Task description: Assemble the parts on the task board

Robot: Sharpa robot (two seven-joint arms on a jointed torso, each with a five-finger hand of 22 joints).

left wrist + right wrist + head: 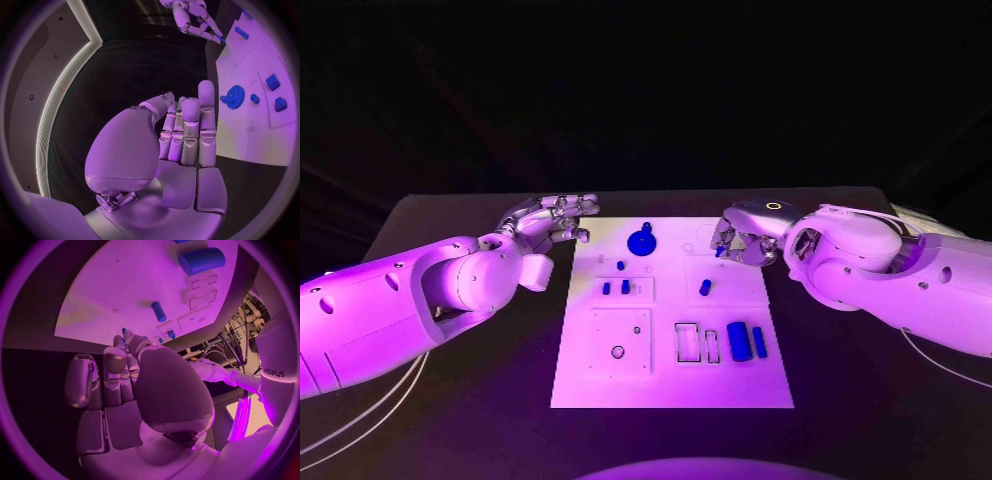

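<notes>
The white task board (672,385) lies in the middle of the table. On it are a blue gear (642,241), two small blue blocks (615,288), a short blue peg (705,287), a thick blue cylinder (738,342) and a thin blue bar (759,342). My right hand (744,238) hovers over the board's far right part and pinches a small blue part (721,251) at its fingertips; the left wrist view shows that part (222,39) too. My left hand (554,218) is at the board's far left corner, fingers straight, holding nothing. The gear (235,96) lies just beyond its fingertips.
Empty rectangular slots (688,342) sit beside the cylinder, and a square raised plate (620,340) with a hole lies near the board's front left. Black table (473,400) surrounds the board on all sides. The right wrist view shows the cylinder (201,260) and the peg (159,311).
</notes>
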